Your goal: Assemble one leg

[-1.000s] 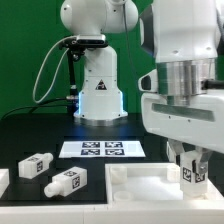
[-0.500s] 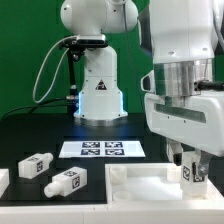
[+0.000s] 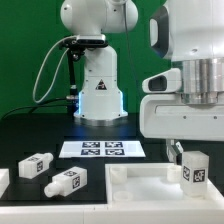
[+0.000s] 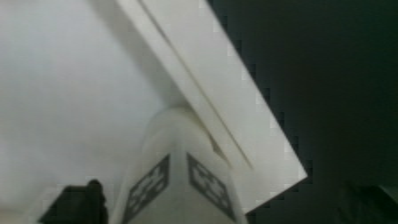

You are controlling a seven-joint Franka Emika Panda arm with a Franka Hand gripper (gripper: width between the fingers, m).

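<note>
In the exterior view the gripper [image 3: 190, 158] is sitting at the lower right of the frame, under the arm's big white wrist housing. A leg [image 3: 194, 167] is standing upright just below it, over the top [image 3: 140, 188], the large flat white part with raised edges along the bottom of the frame. The leg's tag is facing the camera. The fingers are mostly hidden behind the housing and the leg, but they are apart, not clamped on it.

Two more legs are lying on the black table [image 3: 40, 135] at the lower left: one [image 3: 35, 165] further back, one [image 3: 64, 182] nearer the camera and just beside the top's left edge. The marker board [image 3: 103, 149] is lying flat at mid-frame, behind the top. The arm's base [image 3: 98, 90] is standing at the upper middle against the green backdrop.

In the wrist view the leg [image 4: 178, 170] is showing at bottom centre, blurred, with tags on two faces, against the white top [image 4: 71, 90] and its raised edge running diagonally. A dark finger [image 4: 75, 200] is showing beside the leg at the lower left; contact is unclear.
</note>
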